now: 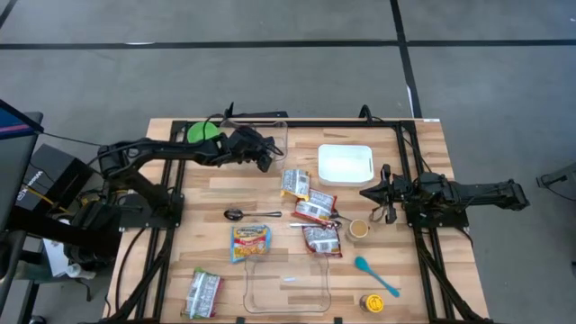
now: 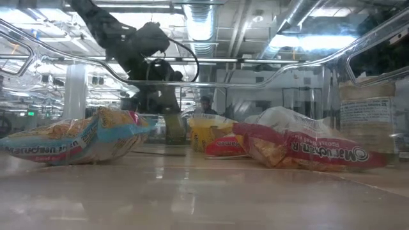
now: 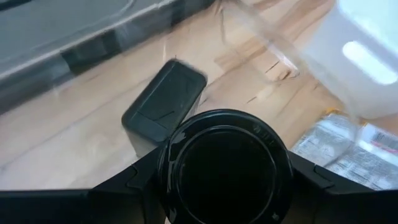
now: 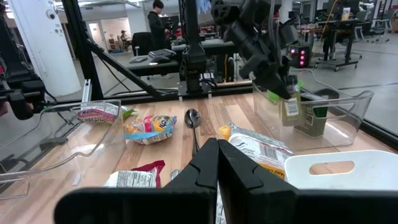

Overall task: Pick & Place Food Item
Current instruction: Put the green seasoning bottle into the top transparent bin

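My left gripper point(image 1: 265, 153) reaches over the clear bin point(image 1: 270, 121) at the table's far edge and is shut on a small jar point(image 4: 289, 111) with a round black cap point(image 3: 224, 165) and a pale label. In the right wrist view the jar sits within the bin's walls point(image 4: 348, 118). Several noodle packets lie on the table's middle point(image 1: 315, 209), point(image 1: 295, 183), point(image 1: 250, 241); one more point(image 1: 203, 292) lies at the near left. My right gripper point(image 1: 367, 192) waits shut at the table's right, its fingers point(image 4: 217, 163) touching nothing. My left gripper pinches the jar between its two fingers, one on each side of the black cap point(image 3: 186, 146). The fingers slant down from the table's left. The jar hangs below them inside the bin point(image 4: 289, 121); I cannot tell whether its base touches the bin's floor.
A dark box-like thing point(image 3: 165, 102) lies in the far bin. A white tray point(image 1: 345, 164), a metal spoon point(image 1: 238, 214), a small cup point(image 1: 359, 228), a teal spoon point(image 1: 373, 274), a yellow lid point(image 1: 373, 303) and a second clear bin point(image 1: 286, 283) share the table.
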Controlling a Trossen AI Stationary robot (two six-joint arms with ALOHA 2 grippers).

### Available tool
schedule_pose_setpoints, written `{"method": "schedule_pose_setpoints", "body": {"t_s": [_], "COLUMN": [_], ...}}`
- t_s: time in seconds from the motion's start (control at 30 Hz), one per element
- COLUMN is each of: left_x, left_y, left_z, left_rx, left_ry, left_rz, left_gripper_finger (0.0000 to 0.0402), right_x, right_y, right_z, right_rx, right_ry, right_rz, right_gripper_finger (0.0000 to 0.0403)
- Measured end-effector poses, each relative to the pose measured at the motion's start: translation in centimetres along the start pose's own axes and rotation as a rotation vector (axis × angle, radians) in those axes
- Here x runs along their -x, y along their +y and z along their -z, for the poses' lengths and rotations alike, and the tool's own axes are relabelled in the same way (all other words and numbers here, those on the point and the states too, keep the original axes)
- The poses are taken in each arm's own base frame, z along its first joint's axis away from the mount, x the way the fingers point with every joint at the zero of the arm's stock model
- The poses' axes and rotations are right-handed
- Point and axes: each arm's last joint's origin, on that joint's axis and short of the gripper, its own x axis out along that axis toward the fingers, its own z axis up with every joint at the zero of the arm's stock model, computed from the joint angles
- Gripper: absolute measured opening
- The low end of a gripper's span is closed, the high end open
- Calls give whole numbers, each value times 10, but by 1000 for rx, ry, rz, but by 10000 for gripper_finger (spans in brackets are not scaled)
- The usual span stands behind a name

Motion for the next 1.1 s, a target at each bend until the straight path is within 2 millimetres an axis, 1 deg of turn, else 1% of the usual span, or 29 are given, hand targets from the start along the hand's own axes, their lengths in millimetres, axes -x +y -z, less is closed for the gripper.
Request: {"method": "schedule_pose_setpoints", "body": {"t_s": [0.13,0.37,0.5,0.8,1.1], "left_x": [-6,-15,-15,-15,-15], "left_y": [-2,-6,-5,-3,-3], "left_z": [-3,-7,-6,-2,-2], "left_rx": [4,17,37,30,27], "left_ry": [8,48,62,107,101], "left_rz": [-14,-34,-42,-63,-77], "left_gripper_finger": [201,206,202,211,213], "right_x": [0,0,0,0,0], "right_y": [0,0,0,0,0], "right_z": [0,0,0,0,0], "right_rx": [0,0,0,0,0], "right_ry": [0,0,0,0,0], "right_rz": [1,1,1,1,1], "right_gripper_finger": [0,0,0,0,0]}}
